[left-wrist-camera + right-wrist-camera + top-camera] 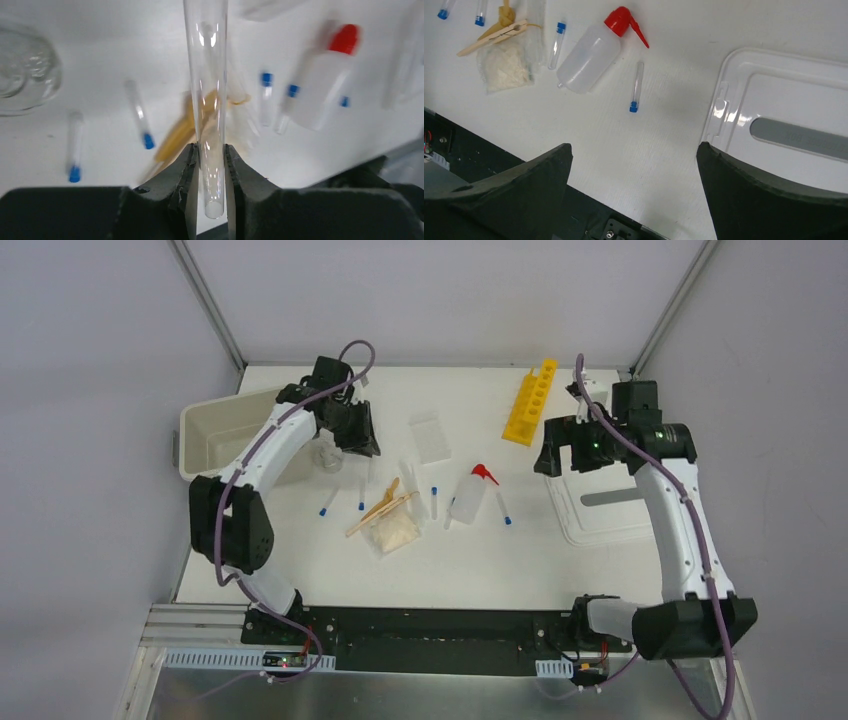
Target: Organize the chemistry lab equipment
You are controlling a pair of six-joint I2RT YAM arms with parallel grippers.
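Chemistry lab equipment lies spread over the white worktop. One piece is off the surface: a long clear tube is clamped in the left gripper. The two fingers press its sides close to the rounded end, and the rest of it runs up out of the wrist view. From above, this gripper hangs over the left-centre of the worktop, just beside the clear beaker and near the cream bin at the left edge.

Toward the middle, the wooden sticks lie across the beige packet. Small blue-capped tubes lie flat around them: two to the left, two between the sticks and the squeeze bottle, and one just right of that bottle. The bottle lies on its side, with its red nozzle toward the far edge. The yellow tube rack sits farther back and to the right, well apart from the loose tubes.

The right gripper is spread wide and holds nothing. It hovers above bare worktop at the left edge of the white lid, which lies flat on the right side.
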